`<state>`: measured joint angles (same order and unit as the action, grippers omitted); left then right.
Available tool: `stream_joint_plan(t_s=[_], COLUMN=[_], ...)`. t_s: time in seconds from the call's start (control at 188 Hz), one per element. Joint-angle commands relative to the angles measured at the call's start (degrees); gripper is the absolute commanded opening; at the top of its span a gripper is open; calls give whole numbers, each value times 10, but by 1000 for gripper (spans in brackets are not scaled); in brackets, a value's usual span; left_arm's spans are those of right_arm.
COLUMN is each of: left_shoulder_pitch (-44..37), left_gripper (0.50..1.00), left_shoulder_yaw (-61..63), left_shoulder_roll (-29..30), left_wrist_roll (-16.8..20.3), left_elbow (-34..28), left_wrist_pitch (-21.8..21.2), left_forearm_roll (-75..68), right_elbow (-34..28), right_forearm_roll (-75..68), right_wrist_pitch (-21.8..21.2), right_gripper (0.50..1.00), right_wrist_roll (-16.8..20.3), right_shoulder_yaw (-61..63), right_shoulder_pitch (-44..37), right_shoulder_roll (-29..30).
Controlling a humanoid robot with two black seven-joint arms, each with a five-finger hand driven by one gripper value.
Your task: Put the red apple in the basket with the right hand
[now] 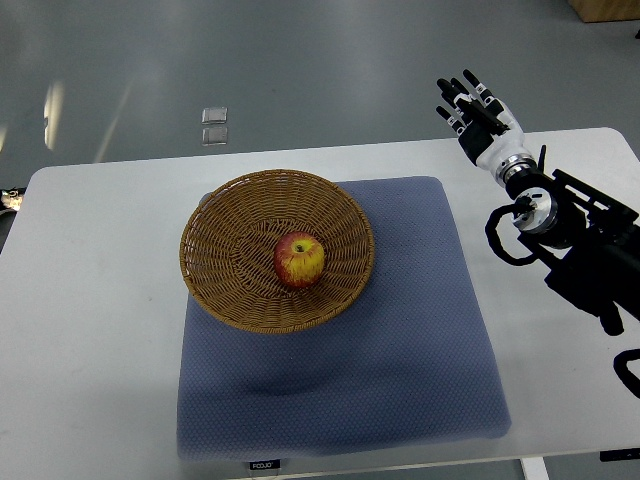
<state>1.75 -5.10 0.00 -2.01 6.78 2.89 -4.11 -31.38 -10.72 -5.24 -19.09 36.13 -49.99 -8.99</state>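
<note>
Here, a round wicker basket [277, 250] sits on a blue-grey padded mat [400, 340] that covers the middle of a white table [90, 330]. The basket rests on the far left part of the mat, its left rim reaching slightly past the mat's left edge and over the bare tabletop. Inside the basket lies a single apple [299, 260], red with yellow patches, stem end facing up, resting on the woven bottom a little right of the centre; nothing else is in the basket. The mat's near edge carries a small dark label, too small to read, close to the table's near edge. The right hand [477, 112] is well apart from the basket, above the far right corner of the table, just beyond the table's far edge. Its black fingers [455, 100] are extended and slightly spread, pointing away towards the far side, and they hold nothing. The white palm and wrist lead back to a black arm [575, 240] with looped cables, which runs diagonally over the right edge of the table and leaves the picture at the right side. The floor beyond the table is grey, with two small pale square plates [214, 125] on it.
</note>
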Motion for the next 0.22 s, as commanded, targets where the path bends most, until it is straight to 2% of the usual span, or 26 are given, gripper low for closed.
stream_joint_plan(t_s=[0.0, 0.213], left_shoulder_pitch=[0, 0], left_gripper=[1000, 1000], left_shoulder_yaw=[0, 0], left_shoulder_roll=[0, 0], left_wrist_roll=[0, 0], left_elbow=[1, 2], left_wrist_pitch=[-1, -2], left_forearm_roll=[0, 0], right_elbow=[6, 7], right_forearm_roll=[0, 0], right_wrist_pitch=[1, 2], right_gripper=[911, 911], right_wrist_roll=[0, 0], right_shoulder_yaw=[0, -7], right_shoulder_pitch=[0, 0], right_shoulder_roll=[12, 13])
